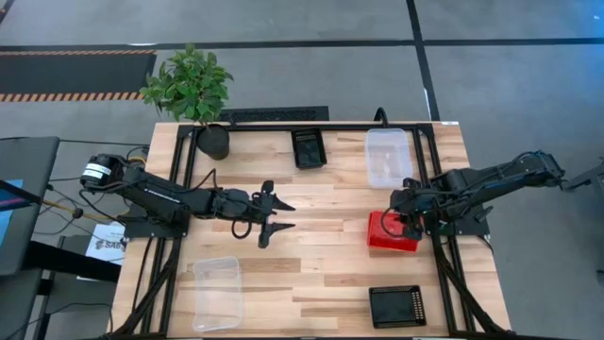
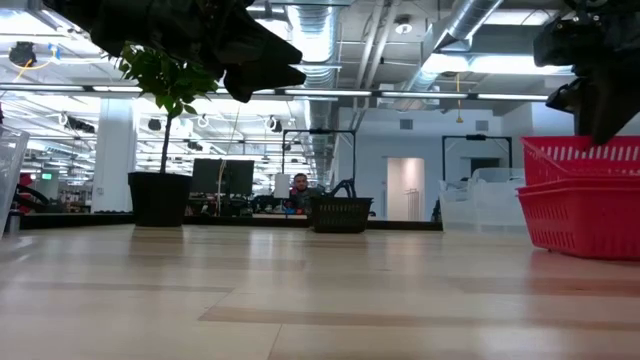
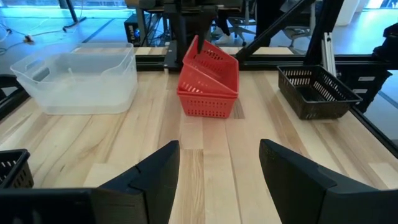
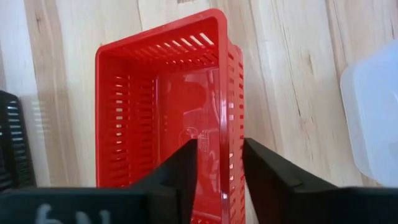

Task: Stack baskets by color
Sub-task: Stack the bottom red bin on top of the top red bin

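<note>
Two dark fingers of the right gripper (image 4: 219, 163) stand slightly apart, straddling the long wall of the upper red basket (image 4: 163, 99); whether they touch it I cannot tell. That basket sits tilted inside another red basket (image 2: 580, 220) at the table's right side. Mid-table, the left gripper (image 1: 276, 217) hangs with fingers spread wide, holding nothing. One clear basket (image 1: 388, 157) lies behind the red pair, another clear basket (image 1: 218, 294) front left, and black baskets (image 1: 308, 148) lie rear centre and front right; all appear empty.
</note>
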